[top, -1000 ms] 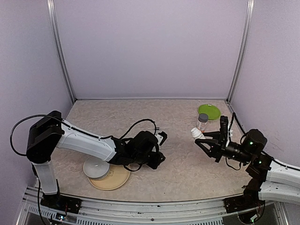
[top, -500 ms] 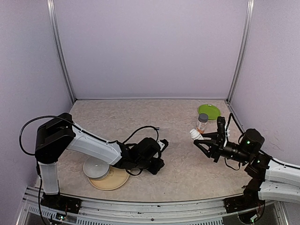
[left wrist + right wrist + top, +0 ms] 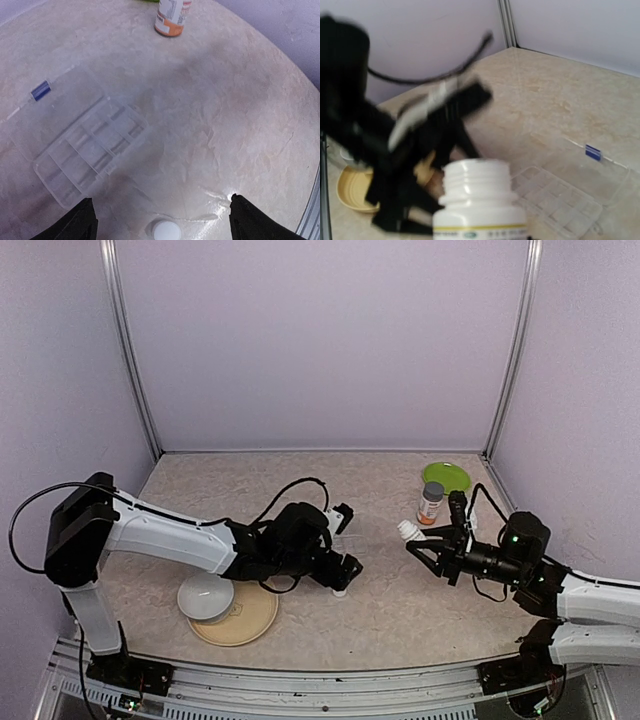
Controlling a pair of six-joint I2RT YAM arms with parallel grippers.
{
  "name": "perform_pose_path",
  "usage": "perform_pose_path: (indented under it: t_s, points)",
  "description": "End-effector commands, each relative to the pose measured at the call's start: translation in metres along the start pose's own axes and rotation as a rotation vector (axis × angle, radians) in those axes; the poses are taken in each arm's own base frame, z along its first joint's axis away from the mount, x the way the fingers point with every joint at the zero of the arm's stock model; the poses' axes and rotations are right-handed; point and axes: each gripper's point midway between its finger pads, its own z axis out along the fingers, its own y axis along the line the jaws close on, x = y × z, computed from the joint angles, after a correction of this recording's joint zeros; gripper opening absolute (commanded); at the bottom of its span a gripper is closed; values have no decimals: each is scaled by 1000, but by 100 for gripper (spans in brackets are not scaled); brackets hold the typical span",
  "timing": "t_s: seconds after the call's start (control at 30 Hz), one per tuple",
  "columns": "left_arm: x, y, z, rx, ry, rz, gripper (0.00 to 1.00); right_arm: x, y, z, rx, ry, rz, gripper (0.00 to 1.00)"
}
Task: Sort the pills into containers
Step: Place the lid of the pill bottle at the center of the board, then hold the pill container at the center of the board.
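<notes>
Two arms reach in over the middle of the table [image 3: 400,610], seen from above. The left gripper [image 3: 346,558] hangs low with its jaws spread and nothing in them. A white cap [image 3: 339,591] lies on the table just beside it. The right gripper [image 3: 427,543] is clamped on a small white bottle [image 3: 408,531], tipped over with its neck toward the left arm. Behind it stand an orange-labelled bottle [image 3: 431,502] and a green plate [image 3: 446,478]. Near the left arm's base a white bowl [image 3: 205,597] rests at the edge of a tan plate [image 3: 240,620].

From the left wrist, both fingertips [image 3: 82,222] stand far apart at the bottom corners. The white cap [image 3: 166,231] lies on the table between them, touching neither. The clear pill box [image 3: 90,150] lies ahead and to the left, its lid [image 3: 55,107] folded open flat with a blue label [image 3: 40,90] on it. Whether pills lie in the compartments I cannot tell. The orange-labelled bottle [image 3: 170,17] stands upright farther off.

From the right wrist, the white bottle [image 3: 479,200] fills the bottom of the view, its threaded mouth uncapped. The pill box [image 3: 557,200] lies open on the table just beyond it to the right. The left arm is a dark blur on the left, with the tan plate [image 3: 352,187] behind it.
</notes>
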Motion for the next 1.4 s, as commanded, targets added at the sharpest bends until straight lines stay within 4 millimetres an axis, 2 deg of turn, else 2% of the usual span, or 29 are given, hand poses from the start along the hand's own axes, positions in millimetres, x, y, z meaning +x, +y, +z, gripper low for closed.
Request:
perform_pose_path:
  t_s: [0.0,0.17,0.3,0.43,0.6,0.83,1.17,1.37]
  points:
    - [-44,30,-12,4,-139,-65,88,-24,-2,4,-3,-62,-29,0]
    - [-56,84,-3,-165,-215,-76,85,-23,-11,11,29,-46,-22,0]
    - [-52,95,9,-215,-222,-38,80,-21,-17,16,46,-30,-21,0]
    - [-44,86,25,-130,-204,-26,73,-19,-22,21,53,-15,-16,0]
    - [-29,92,49,-158,-99,-10,60,-15,-23,25,43,7,-14,0]
    - [-17,90,53,-134,-91,-17,46,-7,-28,27,47,21,0,0]
    - [-7,82,56,-88,-61,-14,36,5,-42,40,64,51,22,0]
    - [-2,79,63,-74,-25,-6,34,8,-50,46,71,62,30,0]
